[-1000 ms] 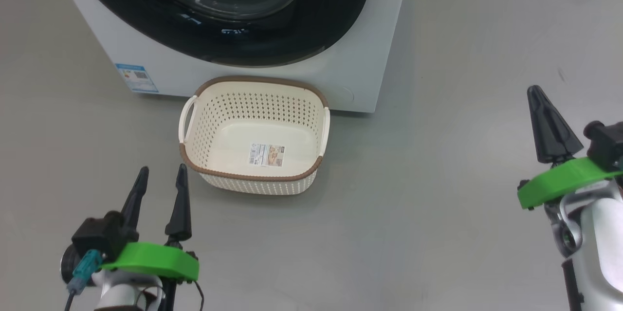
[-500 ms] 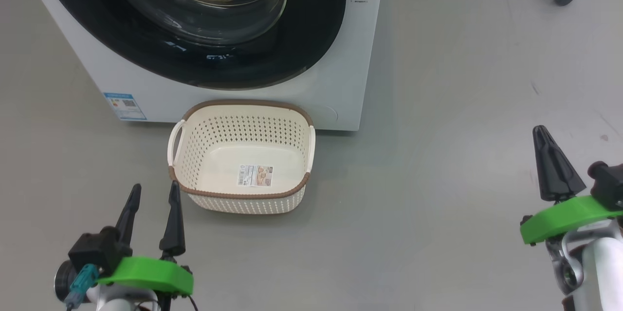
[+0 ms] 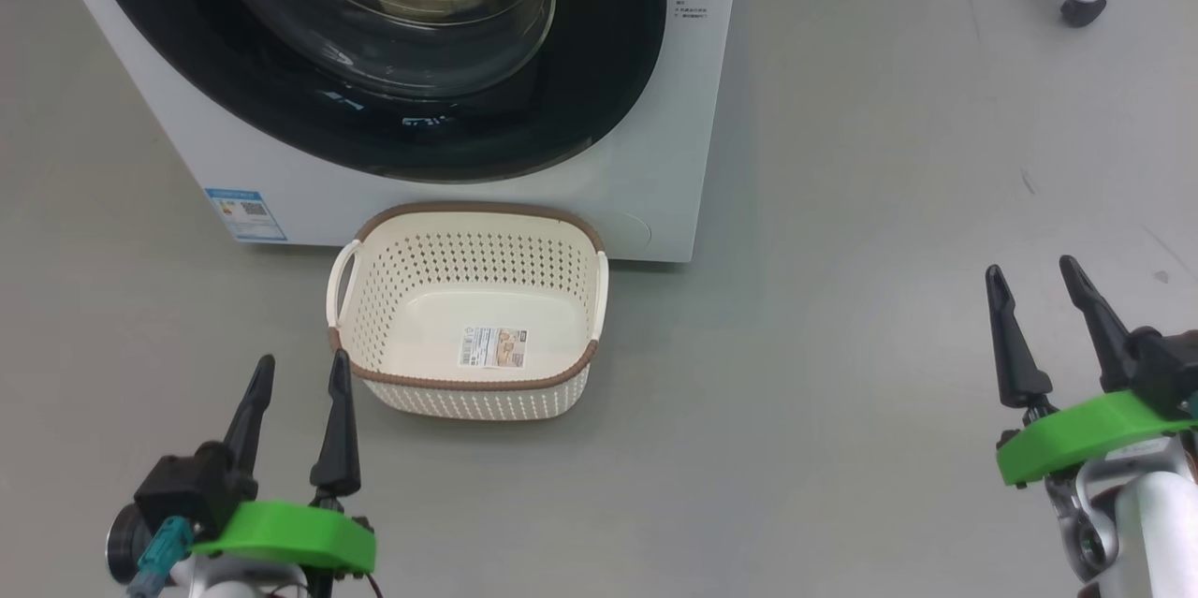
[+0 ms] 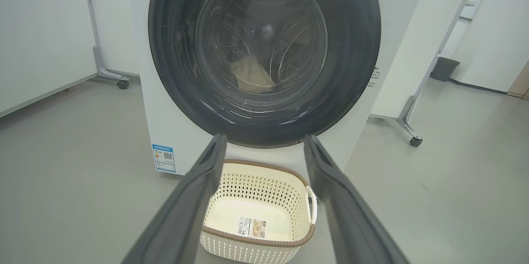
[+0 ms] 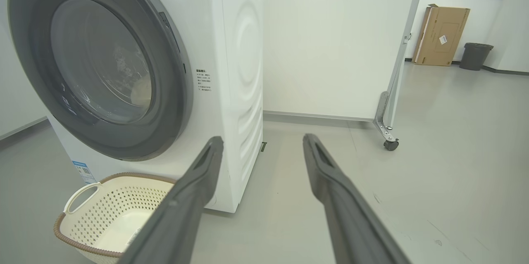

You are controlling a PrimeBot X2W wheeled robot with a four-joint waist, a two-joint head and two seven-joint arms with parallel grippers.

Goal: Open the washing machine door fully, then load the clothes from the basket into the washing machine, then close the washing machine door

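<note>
Head view: washing machine door [image 3: 608, 65] closed at 12 o'clock, empty basket [image 3: 468, 210] just below, left gripper [image 3: 302, 357] at 7 and right gripper [image 3: 1029, 266] at 4 spread wide, holding nothing. Left wrist view: clothes [image 4: 252, 76] lie inside, behind the glass. Right wrist view: door looks flush, so closing seems done; next, confirm it is latched.

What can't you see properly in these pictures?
- The clothes: in the left wrist view they sit behind the washing machine door and its reflecting glass. They look like a pale lump, and no drawings can be made out.
- Top of the door: head view, cut off by the top edge.
- Label in the basket: head view, print too small to read.
- Machine's front lettering: right wrist view, too small.
</note>
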